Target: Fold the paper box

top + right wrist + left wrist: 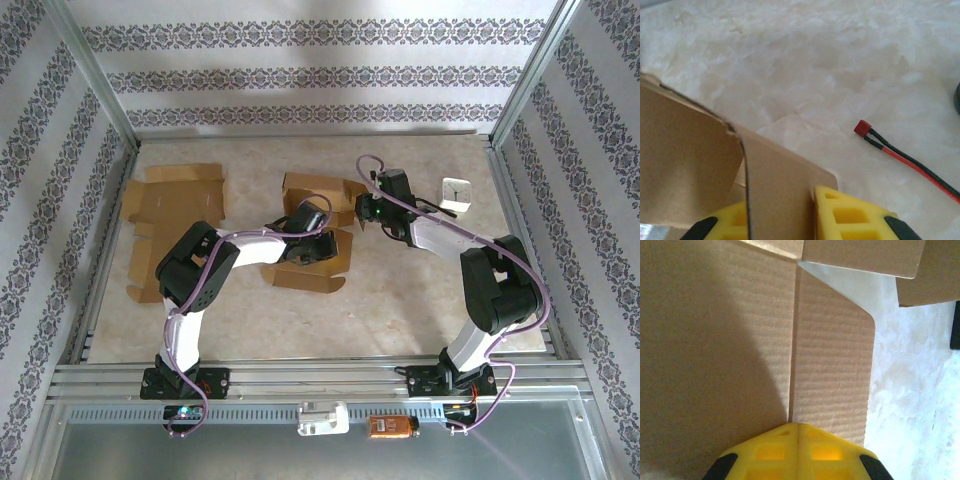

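Top external view: a flat cardboard blank (170, 200) lies far left, and mid-tabletop (420, 300) sits the paper box (305, 277), half-formed. The left gripper (797, 426), jaws fully closed and empty, rests its tips on a panel crease. The right gripper (779, 197) straddles a raised flap (780, 165), jaws slightly parted; I cannot tell whether they pinch it. The step in hand is likely raising the walls. Next, that flap needs folding inward with the panel pinned.

A robotics lab test cell: a left arm (200, 265) and a right arm (495, 285) are bolted to a slotted aluminium rail (320, 375) at the near edge of a marble-patterned bench (400, 300). Aluminium frame posts (95, 80) and patterned wall panels (300, 80) enclose it left, right and far. A loose red-and-black wire (910, 162) lies on the bench, and flat cardboard blanks (175, 200) lie near a paper box (310, 280)
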